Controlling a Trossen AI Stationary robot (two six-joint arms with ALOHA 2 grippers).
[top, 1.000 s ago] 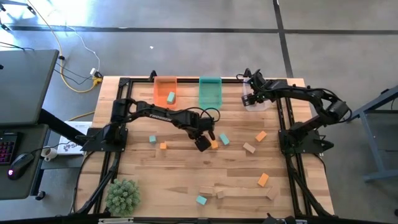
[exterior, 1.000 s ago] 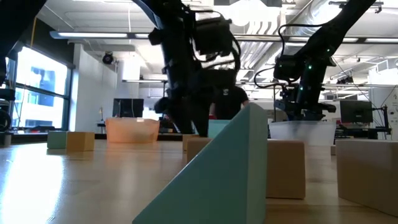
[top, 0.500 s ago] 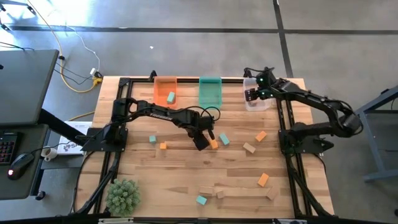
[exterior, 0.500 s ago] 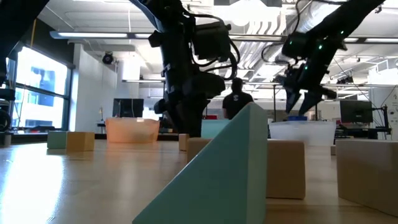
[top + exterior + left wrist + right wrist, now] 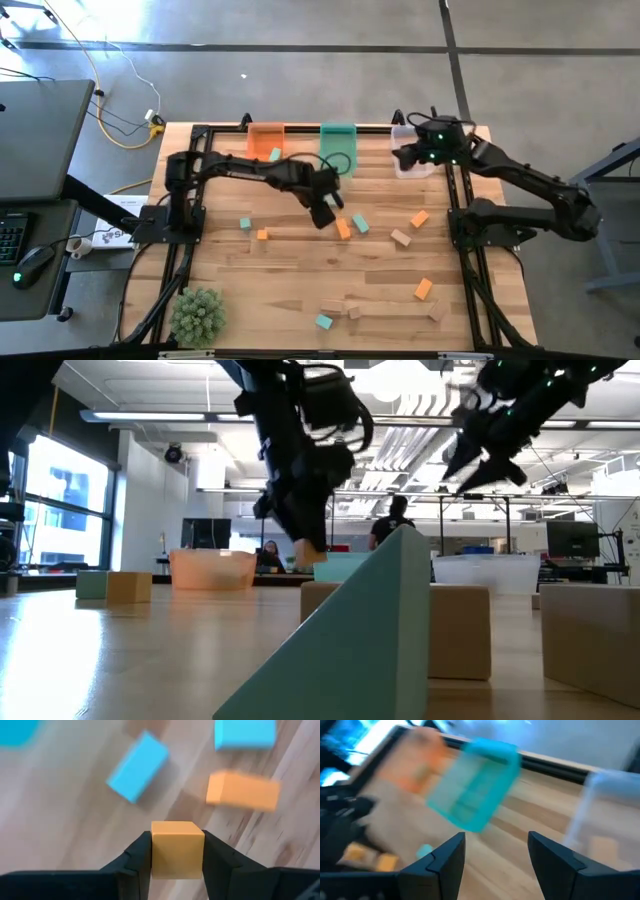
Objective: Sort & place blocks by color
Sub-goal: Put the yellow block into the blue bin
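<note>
Wooden table (image 5: 300, 290), scattered blocks (image 5: 400, 237), three bins (image 5: 338, 148), apparently fuzzy plant (image 5: 195, 315)

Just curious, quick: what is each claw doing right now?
Left gripper: shut on a small orange block.
Right gripper: open, holding nothing.

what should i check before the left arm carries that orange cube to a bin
1. Grip: the left gripper is shut on the orange cube, a finger on each side: ok.
2. Lift: in the low view the cube hangs above the table top: ok.
3. Target: the orange bin stands at the far edge with a teal block lying in it: ok.
4. Path: nothing stands between gripper and orange bin in the high view: ok.
5. Other arm: the right gripper is open and empty, over the clear bin, away from the route: ok.
6. Room left in the orange bin: ok.
</note>
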